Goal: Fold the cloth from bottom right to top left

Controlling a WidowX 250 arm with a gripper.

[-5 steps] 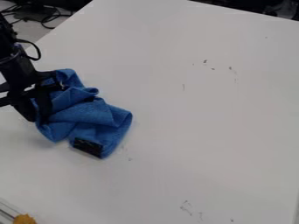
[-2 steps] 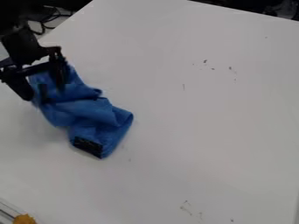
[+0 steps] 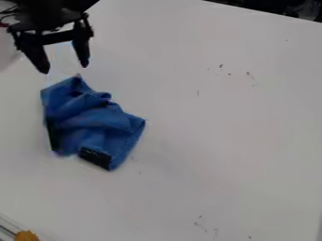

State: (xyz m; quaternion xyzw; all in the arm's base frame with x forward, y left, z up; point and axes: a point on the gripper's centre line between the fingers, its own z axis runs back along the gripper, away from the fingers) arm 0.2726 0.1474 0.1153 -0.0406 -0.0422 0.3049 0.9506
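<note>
My gripper (image 3: 65,69) hangs at the upper left, above the cloth's top end and apart from it. Its two fingers are spread wide with nothing between them. The blue cloth (image 3: 94,123) lies crumpled and folded over itself on the left part of the table. A black patch sits at its bottom corner, and a dark strip runs along its lower left edge.
The white table (image 3: 220,127) carries small dark marks at the upper right and near the bottom. An orange-yellow object (image 3: 26,236) stands at the bottom left corner beside a clear edge. Cables lie beyond the table at the top left.
The gripper has moved up, off the cloth, and its fingers are now apart. The cloth's upper left part has dropped and settled, with a dark strip now showing along the left edge.
</note>
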